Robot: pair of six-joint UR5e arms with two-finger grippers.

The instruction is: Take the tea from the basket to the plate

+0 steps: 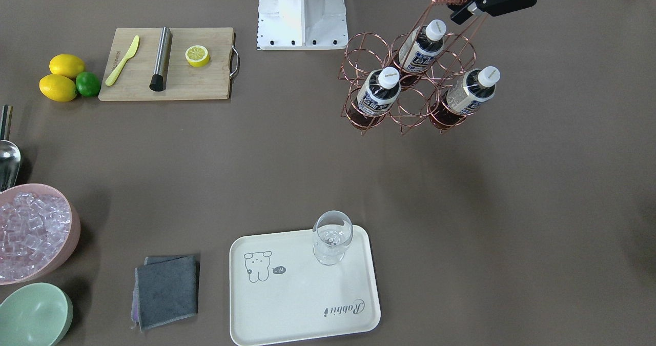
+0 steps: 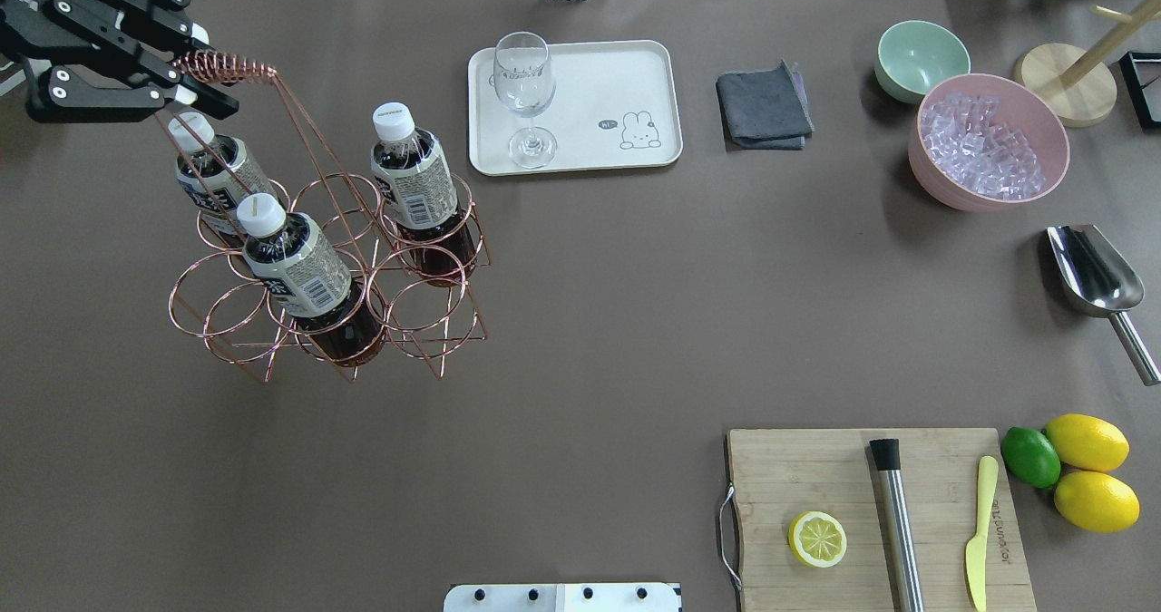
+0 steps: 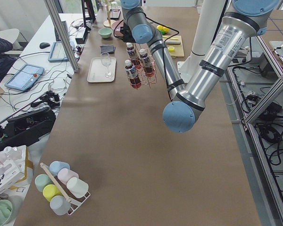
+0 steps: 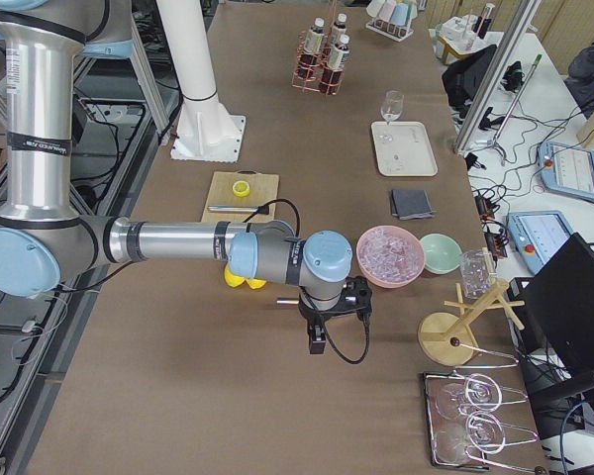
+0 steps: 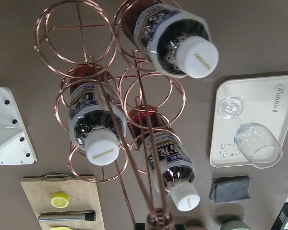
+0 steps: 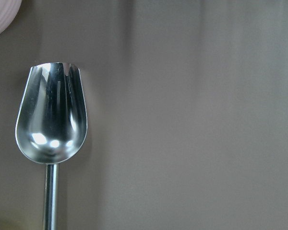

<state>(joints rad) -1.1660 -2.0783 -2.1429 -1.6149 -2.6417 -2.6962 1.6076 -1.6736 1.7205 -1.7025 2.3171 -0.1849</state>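
The tea (image 2: 413, 177) stood upright in a cell of the basket (image 2: 258, 72), below the left gripper (image 2: 213, 75), whose jaws were clamped on the coiled handle. The plate (image 2: 599, 77) lay well apart. The right gripper (image 4: 318, 343) was farther off, and I could not tell how its jaws stood.

Overhead and front-facing views from opposite table (image 2: 580, 340) sides, basket (image 2: 238, 72) and plate (image 2: 626, 77) in both.

Long brown-topped table (image 3: 127, 160) runs 6 to 12 in the left view. White desk (image 3: 49, 32) w/ tablets (image 3: 61, 51) at 10, alu post (image 3: 61, 35) beside it, pale curtain (image 3: 19, 14) at 11. Cables (image 3: 269, 133) on floor (image 3: 278, 162) at 3.
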